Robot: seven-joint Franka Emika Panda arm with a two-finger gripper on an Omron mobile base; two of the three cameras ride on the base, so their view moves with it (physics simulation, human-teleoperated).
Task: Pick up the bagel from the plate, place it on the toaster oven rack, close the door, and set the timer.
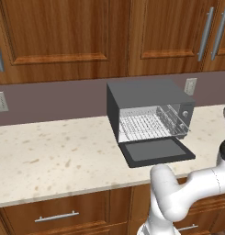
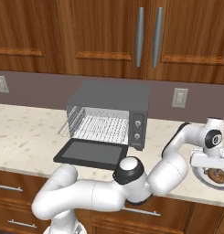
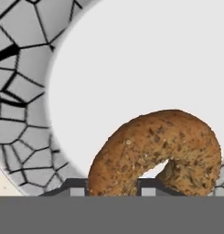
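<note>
The brown seeded bagel (image 3: 154,151) lies on a white plate (image 3: 131,68) with a grey cracked-pattern rim. My gripper (image 3: 112,189) is shut on the bagel's left side, one dark fingertip on each side of the ring. In the right base view the hand (image 2: 216,167) reaches down onto the plate (image 2: 199,174) at the counter's far right, with the bagel (image 2: 218,175) under it. The dark grey toaster oven (image 1: 146,92) (image 2: 109,93) stands against the wall, to the left of the plate. Its door (image 1: 157,151) (image 2: 93,153) lies folded flat on the counter. Inside, the silver wire rack (image 1: 143,124) (image 2: 102,125) is bare.
Two knobs (image 2: 137,123) sit on the oven's front right panel. Wall outlets (image 2: 179,98) (image 1: 0,101) are set in the backsplash under wooden upper cabinets. The speckled counter (image 1: 54,151) stretches left of the oven, and my white arm (image 2: 173,169) curves between the door and the plate.
</note>
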